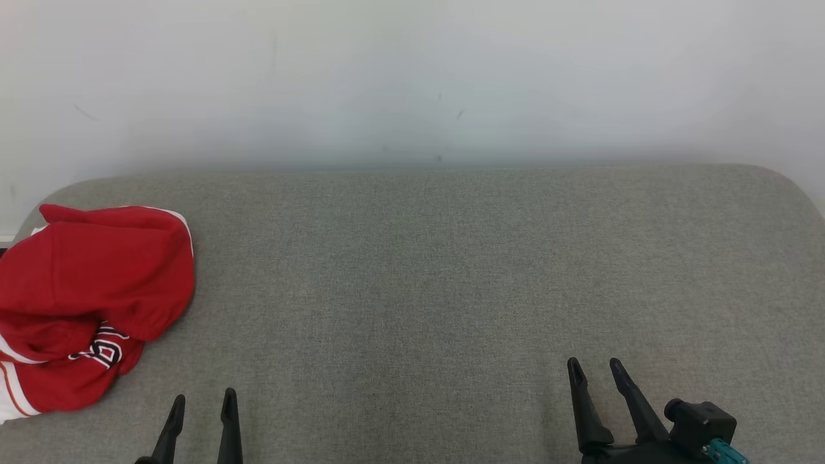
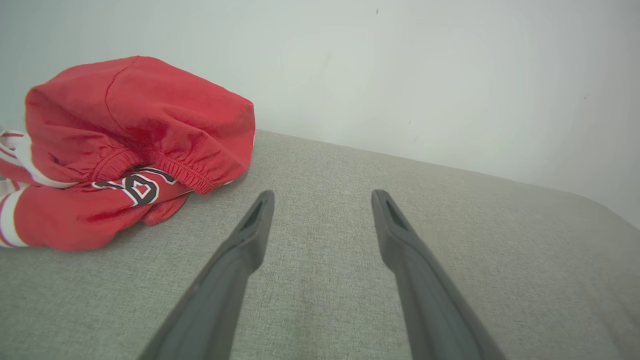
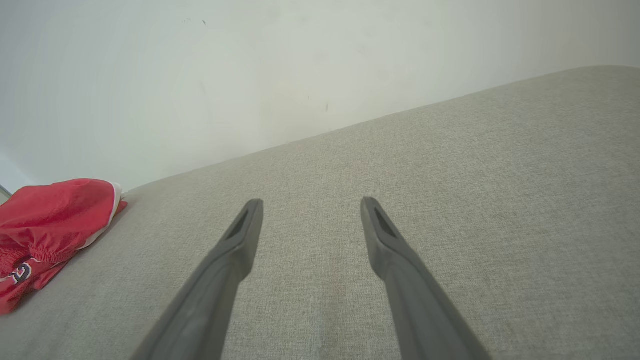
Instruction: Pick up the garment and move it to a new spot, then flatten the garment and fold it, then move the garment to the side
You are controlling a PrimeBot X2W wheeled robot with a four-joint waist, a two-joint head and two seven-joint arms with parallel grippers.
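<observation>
the crumpled red garment, white-striped, lies bunched at the left edge of the frame on the grey upholstered surface, just up and left of the left claw. that claw and the right claw at lower right both stand released and empty. the cloth looks light, soft and limp, likely to sag when lifted, so a pinch on its gathered elastic band should hold best.

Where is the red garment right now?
The red garment lies crumpled at the left edge of the grey padded surface in the head view, just ahead and left of the open left gripper, which is not touching it.
</observation>
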